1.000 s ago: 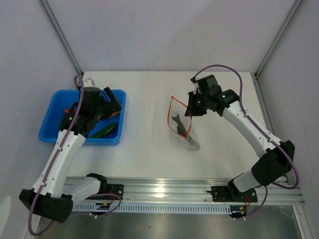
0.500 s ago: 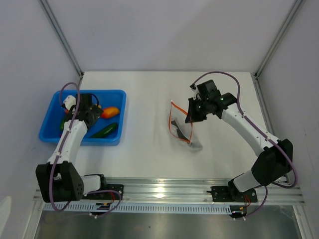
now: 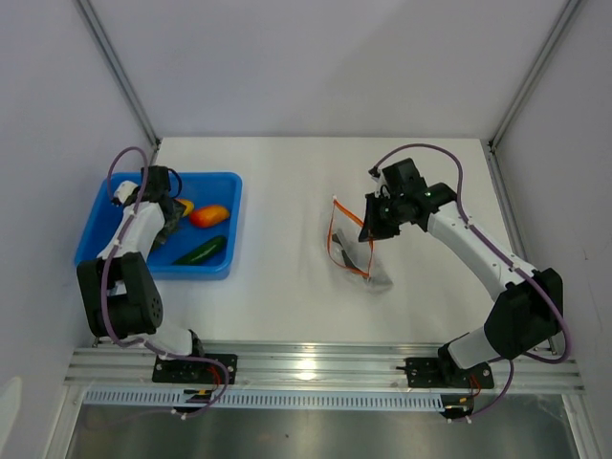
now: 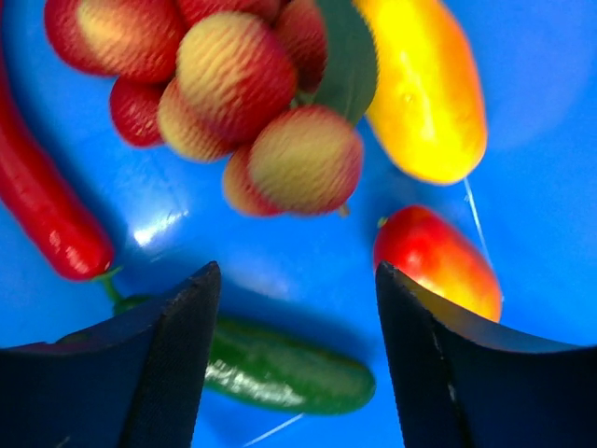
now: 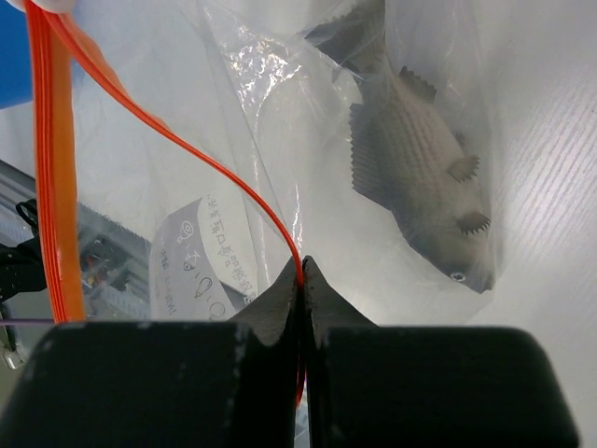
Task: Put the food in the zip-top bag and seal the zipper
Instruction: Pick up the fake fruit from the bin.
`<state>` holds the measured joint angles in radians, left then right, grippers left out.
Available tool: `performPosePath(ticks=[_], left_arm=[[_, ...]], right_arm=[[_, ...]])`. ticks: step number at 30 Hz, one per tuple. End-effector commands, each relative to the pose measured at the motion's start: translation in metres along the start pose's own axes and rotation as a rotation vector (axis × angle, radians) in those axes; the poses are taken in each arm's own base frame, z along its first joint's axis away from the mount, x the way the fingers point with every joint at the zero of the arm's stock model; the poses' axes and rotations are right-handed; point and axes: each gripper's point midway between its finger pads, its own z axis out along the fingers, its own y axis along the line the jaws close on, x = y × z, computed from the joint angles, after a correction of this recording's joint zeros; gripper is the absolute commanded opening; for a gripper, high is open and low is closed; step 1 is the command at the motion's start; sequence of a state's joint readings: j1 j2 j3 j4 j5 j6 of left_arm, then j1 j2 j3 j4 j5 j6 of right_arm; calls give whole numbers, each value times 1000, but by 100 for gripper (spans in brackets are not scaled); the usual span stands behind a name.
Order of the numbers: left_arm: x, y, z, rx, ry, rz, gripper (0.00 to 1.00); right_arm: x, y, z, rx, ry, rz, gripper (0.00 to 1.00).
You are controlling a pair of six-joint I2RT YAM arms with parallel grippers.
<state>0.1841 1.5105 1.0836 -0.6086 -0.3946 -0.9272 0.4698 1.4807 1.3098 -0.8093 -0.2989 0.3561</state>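
Left gripper (image 4: 297,275) hangs low over the blue tray (image 3: 158,271) at the left edge of the tabletop (image 3: 277,191), jaws spread and nothing between them. The right gripper (image 5: 301,271) is pressed together on the zipper (image 5: 51,187), pinching one lip of the zip-top bag (image 3: 349,251), which sits right of the tabletop's middle with a grey toy fish (image 5: 420,177) already inside. The food lies loose in the tray: a cluster of red-and-yellow round fruits (image 4: 233,103) toward the far side, a yellow mango (image 4: 424,84) beside it, a long red chilli (image 4: 47,215) along one wall, a green pepper (image 4: 280,369) partly under one finger, and a smaller red-and-yellow mango (image 4: 438,261) just beside the other finger. The step in hand looks like picking the next piece. To do it well, I would settle on a single piece, centre the jaws across its narrow width, and come straight down so that neither finger lands on the pepper or nudges the cluster. The pinched lip should be held high, so the mouth gapes for the drop.
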Motion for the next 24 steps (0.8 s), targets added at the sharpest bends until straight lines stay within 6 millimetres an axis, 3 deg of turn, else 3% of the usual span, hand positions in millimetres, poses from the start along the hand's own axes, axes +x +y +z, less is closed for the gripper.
performPosePath(ticks=[1,6,12,14,18,24], left_arm=[[-23,-15,6,6,-58,-45,71],[-26,-22,20,-19,-50,-18,84],[-34,-19,28,-49,-82,9,86],[-36,-24,30,-42,-80,28,85],[-39,-19,37,-110,-78,61,71],[-40,-15,42,-114,-86,64,68]], right_arm=[[-7,2,-8,-22,-47,-25,0],[-5,-6,-5,-10,-43,-9,0],[-6,-14,-4,1,-43,10,0],[-6,-15,-4,0,-42,15,0],[-7,-17,-5,8,-45,17,0],[-8,-22,-7,22,-49,29,0]])
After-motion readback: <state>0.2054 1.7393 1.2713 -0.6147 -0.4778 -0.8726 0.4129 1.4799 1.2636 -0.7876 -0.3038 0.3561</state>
